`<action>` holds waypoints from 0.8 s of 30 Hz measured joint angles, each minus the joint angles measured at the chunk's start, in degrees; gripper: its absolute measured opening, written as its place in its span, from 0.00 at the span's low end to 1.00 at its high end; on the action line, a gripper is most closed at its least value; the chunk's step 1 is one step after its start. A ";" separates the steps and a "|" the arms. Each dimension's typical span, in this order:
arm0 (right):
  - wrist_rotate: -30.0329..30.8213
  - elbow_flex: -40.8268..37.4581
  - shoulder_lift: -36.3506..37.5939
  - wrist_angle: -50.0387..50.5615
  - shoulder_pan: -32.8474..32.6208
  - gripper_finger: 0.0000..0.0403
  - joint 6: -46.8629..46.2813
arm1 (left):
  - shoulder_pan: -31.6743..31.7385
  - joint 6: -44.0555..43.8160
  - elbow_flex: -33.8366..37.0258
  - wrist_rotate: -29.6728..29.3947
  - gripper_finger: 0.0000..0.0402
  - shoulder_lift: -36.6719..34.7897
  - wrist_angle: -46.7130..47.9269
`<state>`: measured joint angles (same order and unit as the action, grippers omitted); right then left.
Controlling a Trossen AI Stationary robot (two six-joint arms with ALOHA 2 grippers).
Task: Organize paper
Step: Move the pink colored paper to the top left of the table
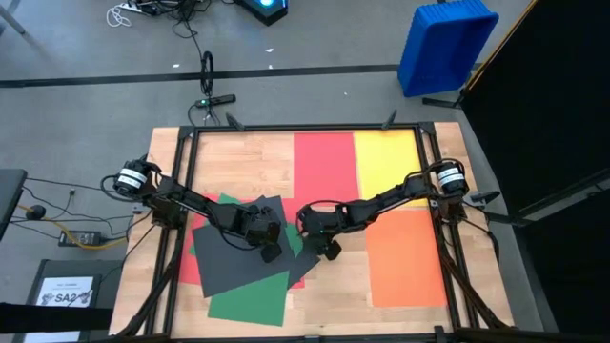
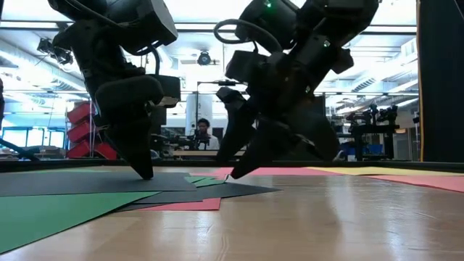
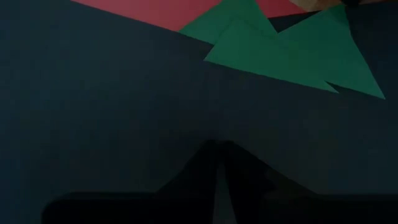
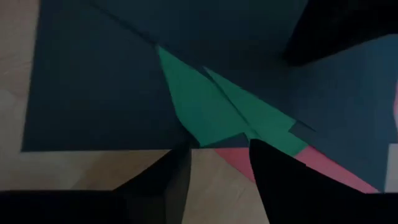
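Observation:
A loose pile of paper lies at the table's near left: a black sheet [image 1: 233, 267] on top, with green sheets [image 1: 253, 300] and red ones showing under it. My left gripper [image 1: 271, 252] is shut, with its tips down on the black sheet [image 3: 93, 124]. My right gripper [image 4: 217, 158] is open at the pile's right edge. Its fingers slant down on either side of a red corner [image 4: 233, 158], just short of the green sheets [image 4: 211, 106]. A red sheet [image 1: 324, 162], a yellow one [image 1: 386, 157] and an orange one [image 1: 405, 257] lie flat apart from the pile. My left gripper presses its shut fingertips [image 3: 217, 155] down on the black sheet's right part [image 3: 217, 134], slanting steeply from above. The sheet lies flat on the pile under the tips [image 2: 147, 174]. My right gripper has its fingertips [image 2: 233, 174] low at the pile's edge; whether they touch paper I cannot tell.
Bare wood [image 1: 253, 167] shows at the far left and between pile and orange sheet. A dark metal frame [image 1: 305, 127] runs around the table. A blue bin [image 1: 446, 43] stands on the floor beyond the far edge. A white printed sheet [image 1: 65, 295] lies off the table's left.

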<state>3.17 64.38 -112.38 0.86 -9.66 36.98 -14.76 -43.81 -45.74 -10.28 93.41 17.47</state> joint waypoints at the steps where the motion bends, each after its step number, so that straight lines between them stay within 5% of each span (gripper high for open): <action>1: -0.13 0.00 0.00 0.11 0.08 0.34 0.35 | 0.00 0.00 0.00 -0.01 0.04 0.00 -0.01; 6: -4.97 0.00 -0.24 0.49 0.05 0.31 1.06 | 0.00 0.00 0.00 0.00 0.04 0.00 -0.02; 24: -2.69 0.07 -0.90 -0.10 -0.63 0.29 6.76 | 0.00 -0.22 0.00 0.07 0.04 -0.02 -0.13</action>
<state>0.48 64.45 -113.27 0.75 -10.28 43.75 -14.76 -44.03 -45.74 -10.22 93.38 17.34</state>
